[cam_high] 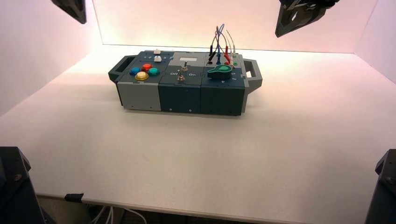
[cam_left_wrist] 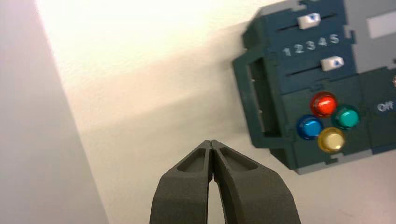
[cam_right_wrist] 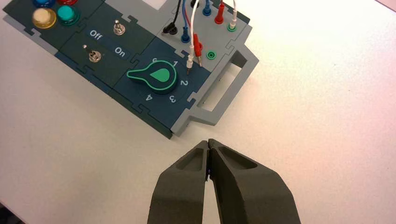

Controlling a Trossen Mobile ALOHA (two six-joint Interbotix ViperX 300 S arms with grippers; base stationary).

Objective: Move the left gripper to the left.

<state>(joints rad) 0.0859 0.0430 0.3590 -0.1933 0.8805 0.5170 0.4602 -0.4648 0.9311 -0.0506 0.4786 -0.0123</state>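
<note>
My left gripper (cam_high: 80, 17) hangs high at the far left, above the table and to the left of the control box (cam_high: 182, 93); only its black wedge tip shows. In the left wrist view it (cam_left_wrist: 212, 143) is shut and empty over bare table, beside the box's left handle (cam_left_wrist: 254, 100). The red (cam_left_wrist: 323, 104), teal (cam_left_wrist: 347, 117), blue (cam_left_wrist: 309, 127) and yellow (cam_left_wrist: 331, 139) buttons lie beyond. My right gripper (cam_high: 282, 29) hangs high at the far right. In the right wrist view it (cam_right_wrist: 208, 142) is shut and empty, near the box's right handle (cam_right_wrist: 224, 93).
Two white sliders (cam_left_wrist: 309, 20) sit by the digits 1 to 5. A green knob (cam_right_wrist: 159, 77), two toggle switches (cam_right_wrist: 95, 56) and plugged wires (cam_right_wrist: 196, 44) are on the box. Black arm bases (cam_high: 16, 186) stand at the front corners. White walls enclose the table.
</note>
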